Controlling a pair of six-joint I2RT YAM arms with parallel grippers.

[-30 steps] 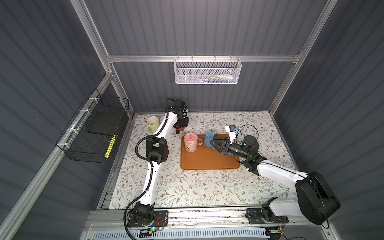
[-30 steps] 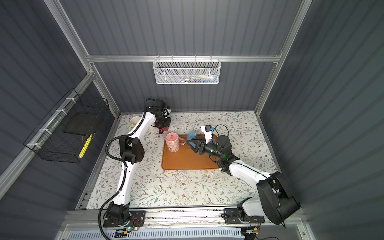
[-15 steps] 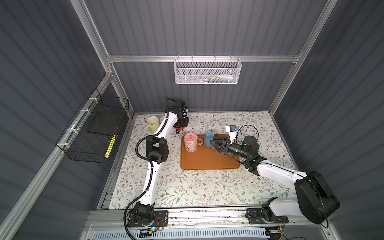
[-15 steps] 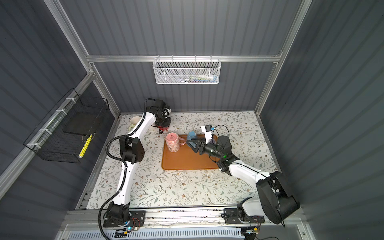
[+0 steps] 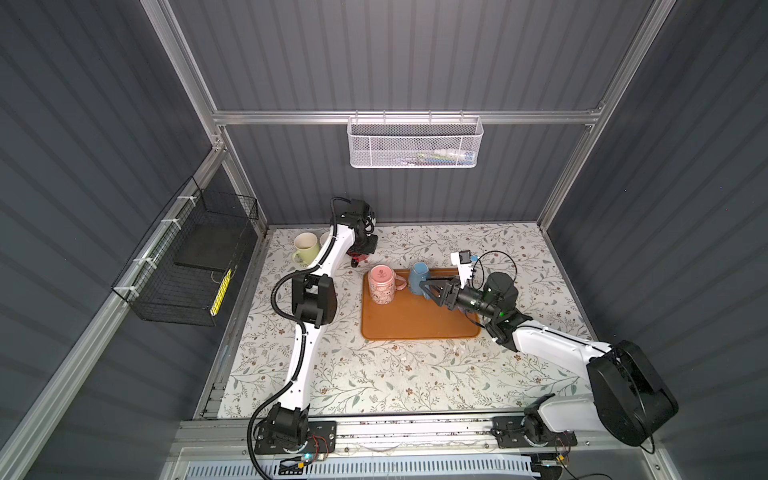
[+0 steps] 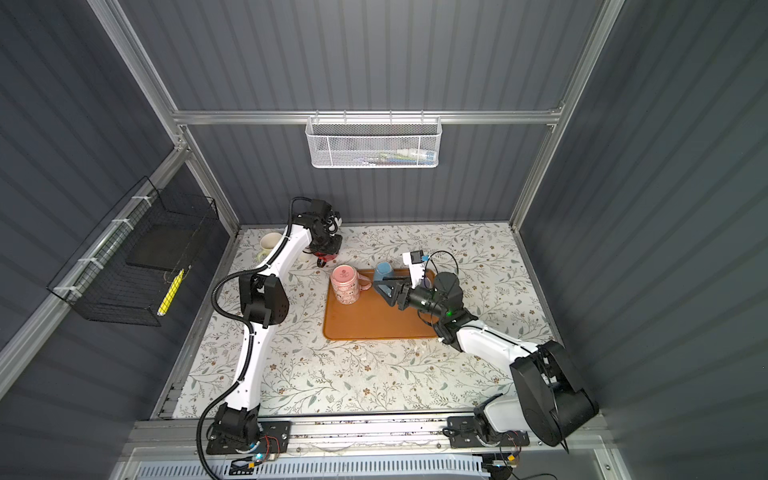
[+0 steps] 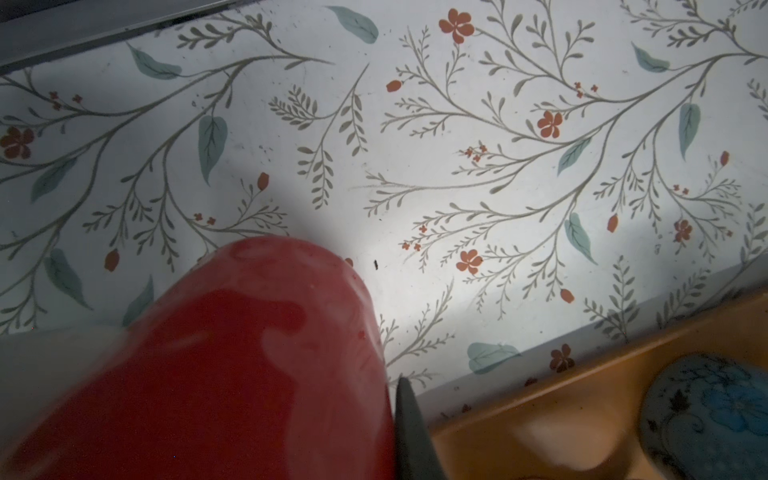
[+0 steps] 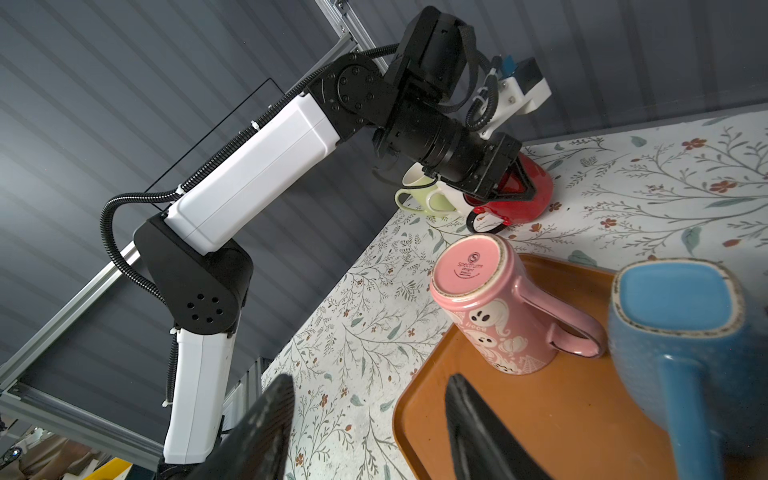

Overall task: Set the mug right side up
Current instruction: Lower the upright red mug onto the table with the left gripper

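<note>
Left gripper (image 8: pixel 527 187) clasps red mug (image 8: pixel 519 211) beside tray (image 8: pixel 540 399).

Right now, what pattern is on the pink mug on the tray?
The pink mug carries white ghosts and swirls; the right wrist view shows it best.

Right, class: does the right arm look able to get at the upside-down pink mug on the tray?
Probably yes. The right pincer is open and empty, with only bare tray between it and the pink mug. The blue mug stands close beside it, off the direct line.
</note>
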